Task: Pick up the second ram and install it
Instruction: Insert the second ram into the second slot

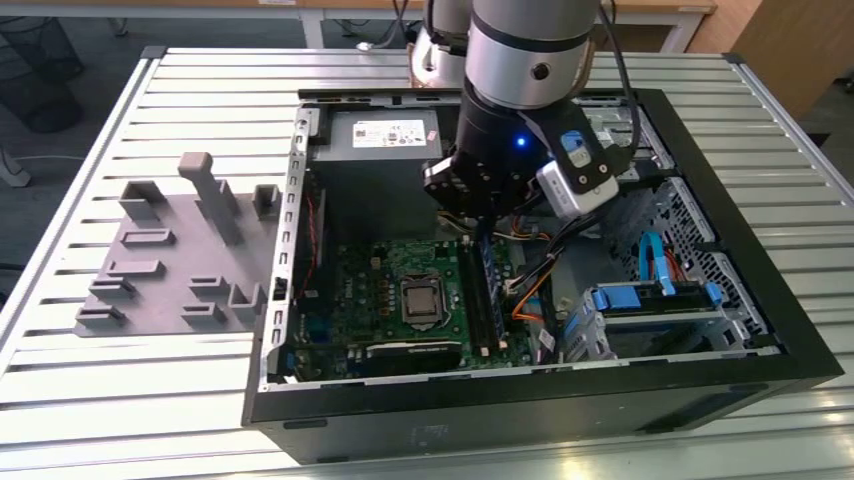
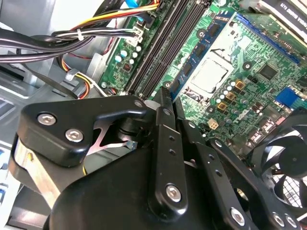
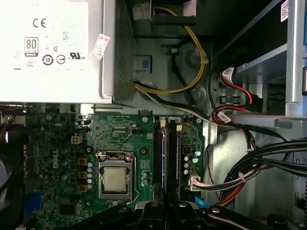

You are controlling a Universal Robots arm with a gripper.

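The second ram, a thin blue stick with black chips (image 2: 193, 58), stands on edge along the memory slots of the green motherboard (image 1: 387, 290). In the first wrist view it appears as a narrow blue line (image 3: 164, 158) between two dark slots, beside the processor socket (image 3: 115, 179). My gripper (image 1: 477, 236) reaches down into the open computer case over those slots. In both wrist views the black fingers (image 2: 163, 139) are drawn together, and the stick runs out from between the tips (image 2: 166, 93) (image 3: 165, 206). Whether the stick is seated in its slot is hidden.
A power supply (image 1: 380, 130) sits at the case's far end. Cable bundles (image 3: 259, 163) and blue drive latches (image 1: 641, 295) crowd the case on the exterior view's right. A fan (image 2: 288, 158) lies near the motherboard. A grey holder fixture (image 1: 174, 265) stands on the slatted table at the exterior view's left.
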